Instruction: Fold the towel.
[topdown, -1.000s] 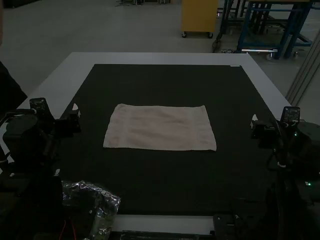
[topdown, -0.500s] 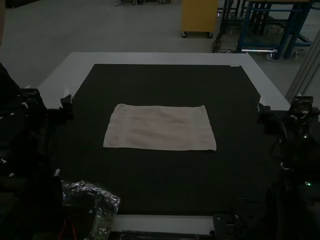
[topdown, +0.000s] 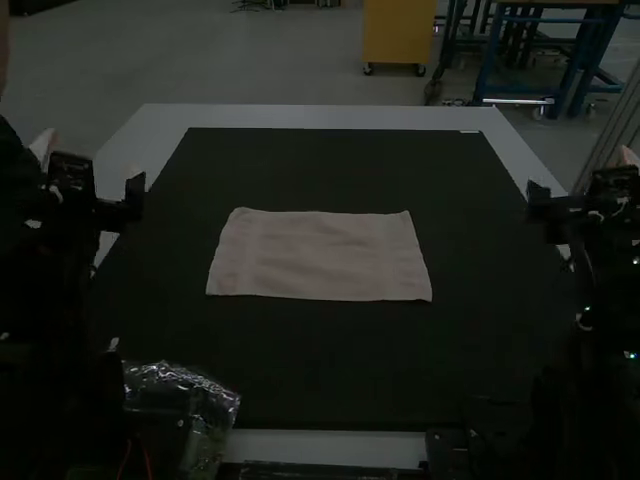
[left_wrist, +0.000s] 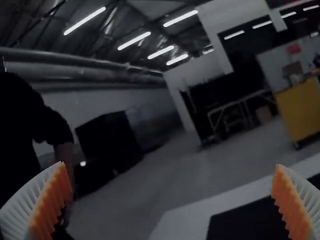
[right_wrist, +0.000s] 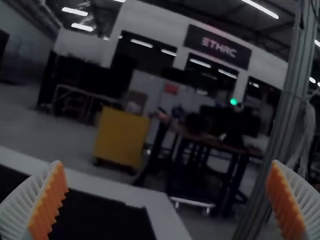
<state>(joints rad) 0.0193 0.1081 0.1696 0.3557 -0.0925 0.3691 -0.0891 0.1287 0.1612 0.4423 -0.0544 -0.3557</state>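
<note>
While a crinkled plastic bag lies at the near left, the left end effector and the right end effector are raised at either side of the dark mat, each empty with its fingers wide apart. Between them, the pale pink towel lies flat on the mat; folding well likely calls for lowering both to its near corners, pinching only cloth, and carrying that edge evenly to the far corners, toward the back of the desk.

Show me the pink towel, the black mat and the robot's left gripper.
Pink towel (topdown: 320, 256): high view, middle of its surface.
Black mat (topdown: 330, 365): high view, bare near part.
Left gripper (left_wrist: 170, 164): left wrist view, midway between its fingertips.
</note>
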